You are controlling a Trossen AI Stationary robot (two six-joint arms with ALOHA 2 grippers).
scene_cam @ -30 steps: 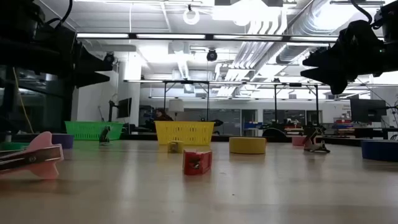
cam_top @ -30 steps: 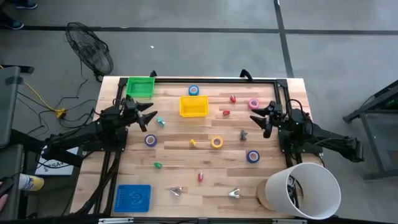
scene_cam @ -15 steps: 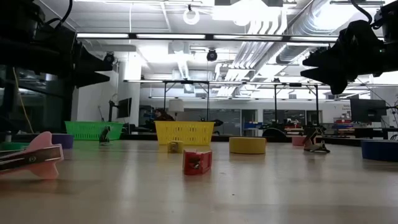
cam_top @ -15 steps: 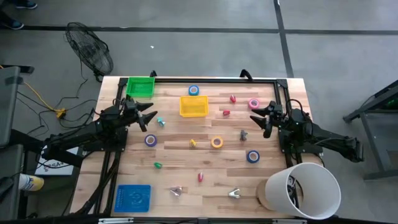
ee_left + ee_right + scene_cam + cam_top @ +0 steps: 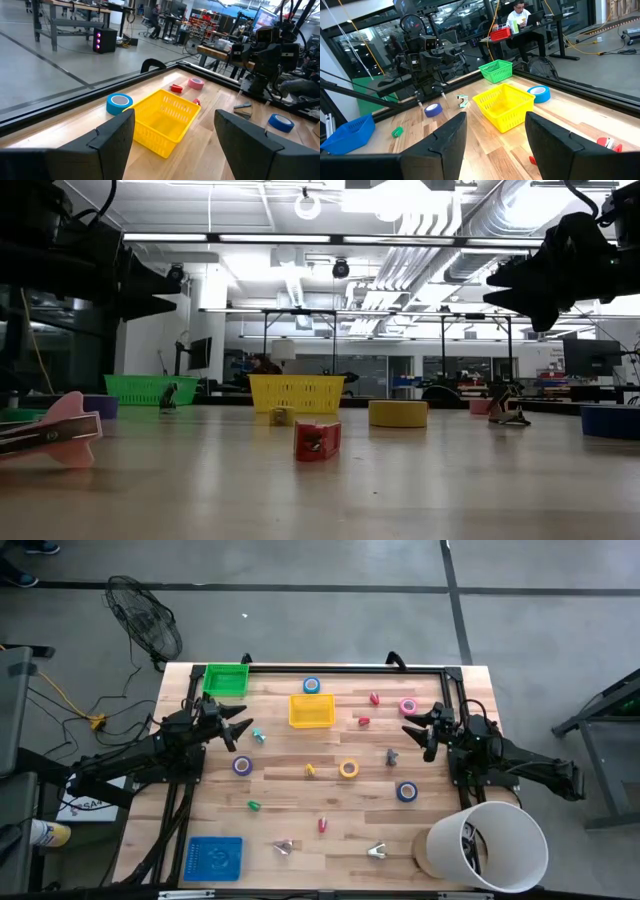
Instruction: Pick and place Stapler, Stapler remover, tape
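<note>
Several tape rolls lie flat on the wooden table: blue (image 5: 312,685), pink (image 5: 408,706), purple-blue (image 5: 242,765), yellow (image 5: 348,769) and blue (image 5: 406,791). Small staplers lie scattered, red (image 5: 322,825) and green (image 5: 254,805) among them. Metal staple removers (image 5: 376,852) rest near the front edge, and another (image 5: 392,756) lies at mid-right. My left gripper (image 5: 240,725) hangs open above the table's left side. My right gripper (image 5: 412,732) hangs open above its right side. Both point level toward the middle with nothing between the fingers (image 5: 112,137) (image 5: 445,140).
A yellow basket (image 5: 311,710) stands at far centre, a green basket (image 5: 225,679) at the far left corner and a blue basket (image 5: 215,858) at the near left. A white bucket (image 5: 487,845) stands off the near right corner. A black rail (image 5: 340,668) runs along the far edge.
</note>
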